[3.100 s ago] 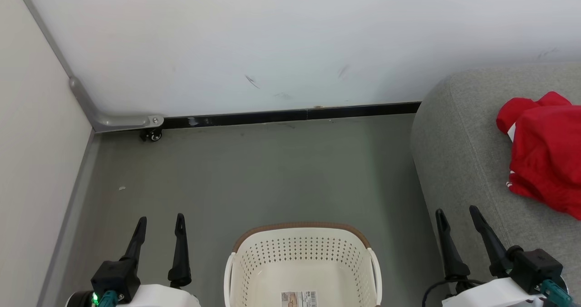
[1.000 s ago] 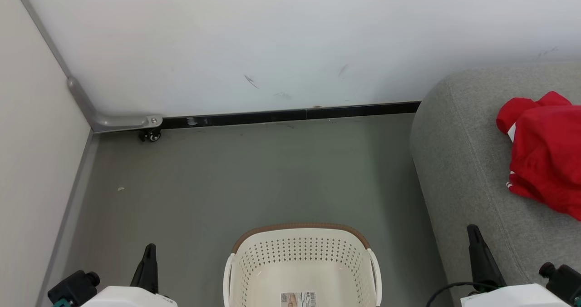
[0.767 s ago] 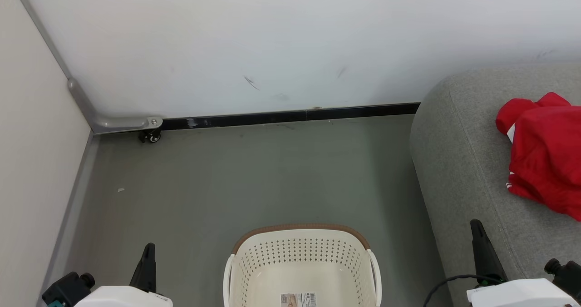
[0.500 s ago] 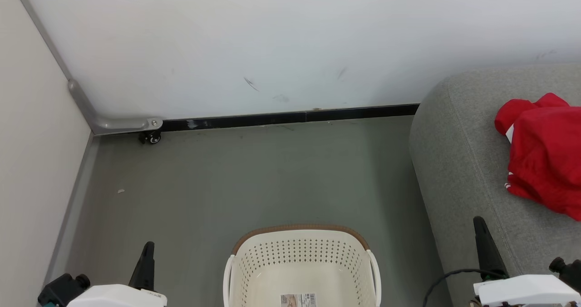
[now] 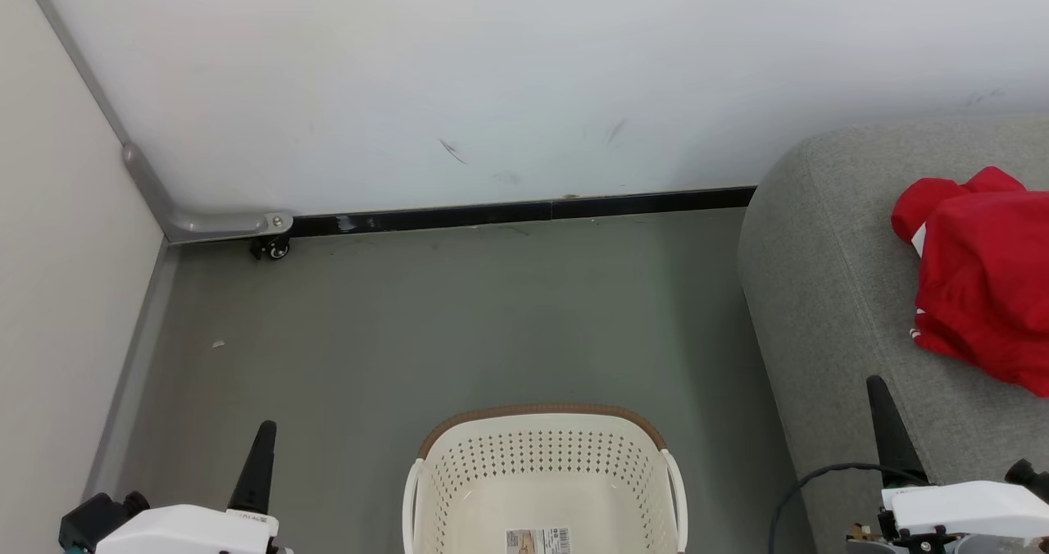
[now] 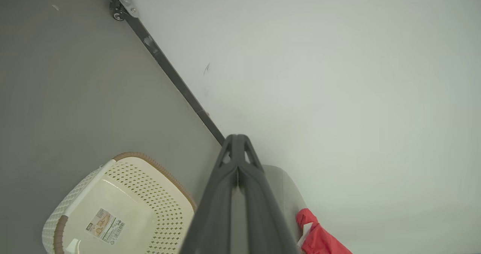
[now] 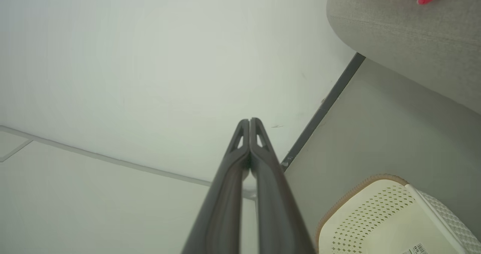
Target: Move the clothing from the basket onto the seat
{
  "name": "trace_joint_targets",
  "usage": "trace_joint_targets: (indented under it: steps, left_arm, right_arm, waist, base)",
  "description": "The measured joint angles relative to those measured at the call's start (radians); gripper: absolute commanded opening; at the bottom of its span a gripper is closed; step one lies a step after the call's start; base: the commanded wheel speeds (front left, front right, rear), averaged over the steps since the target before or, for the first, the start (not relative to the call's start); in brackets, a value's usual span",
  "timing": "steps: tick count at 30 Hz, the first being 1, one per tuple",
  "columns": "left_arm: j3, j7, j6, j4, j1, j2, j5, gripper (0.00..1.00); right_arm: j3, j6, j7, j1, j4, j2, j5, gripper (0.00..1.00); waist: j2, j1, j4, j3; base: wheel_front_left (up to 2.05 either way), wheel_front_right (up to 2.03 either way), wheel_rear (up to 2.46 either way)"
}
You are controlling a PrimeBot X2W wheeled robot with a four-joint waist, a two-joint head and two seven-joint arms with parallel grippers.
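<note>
Back wall (image 5: 524,79): white, faintly scuffed.
Left wall (image 5: 49,292): cream panel, grey metal edge.
Skirting (image 5: 524,210): black strip along wall foot.
Floor (image 5: 451,316): plain grey.
Caster (image 5: 274,247): small, black, in corner.

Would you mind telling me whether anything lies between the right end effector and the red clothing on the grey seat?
Nothing visible does. In the head view, only bare upholstery of the seat separates the shut right end effector from the clothing, which already lies on it. The visible part of the basket holds nothing.
</note>
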State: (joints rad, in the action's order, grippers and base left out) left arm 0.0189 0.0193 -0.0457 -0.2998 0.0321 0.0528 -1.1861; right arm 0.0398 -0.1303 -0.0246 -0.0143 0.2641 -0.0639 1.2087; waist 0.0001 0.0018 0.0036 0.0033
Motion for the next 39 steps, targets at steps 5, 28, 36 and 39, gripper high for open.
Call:
trace_joint_targets:
  steps: [5, 28, 36, 39]
  left_arm:
    - [0.013, 0.016, -0.015, 0.002, 0.003, -0.001, -0.067, 0.00]
    - [0.069, 0.095, -0.075, 0.015, 0.036, -0.015, -0.391, 0.00]
    - [0.073, 0.095, -0.078, 0.016, 0.036, -0.017, -0.413, 0.00]
    - [0.073, 0.095, -0.078, 0.016, 0.036, -0.017, -0.413, 0.00]
  right_arm:
    - [0.009, 0.000, 0.013, 0.016, 0.000, -0.002, 0.073, 0.00]
    - [0.024, 0.000, 0.075, 0.067, -0.001, -0.015, 0.428, 0.00]
    - [0.025, 0.000, 0.077, 0.067, -0.001, -0.018, 0.447, 0.00]
    - [0.026, 0.000, 0.077, 0.067, -0.001, -0.018, 0.447, 0.00]
  waist:
    - [0.0000, -0.0006, -0.001, 0.001]
    - [0.0000, -0.0012, -0.003, -0.001]
    - [0.0000, -0.0012, -0.003, -0.001]
    - [0.0000, -0.0013, -0.003, -0.001]
  base:
    - [0.00, 0.00, 0.00]
    - [0.00, 0.00, 0.00]
    - [0.00, 0.00, 0.00]
    - [0.00, 0.00, 0.00]
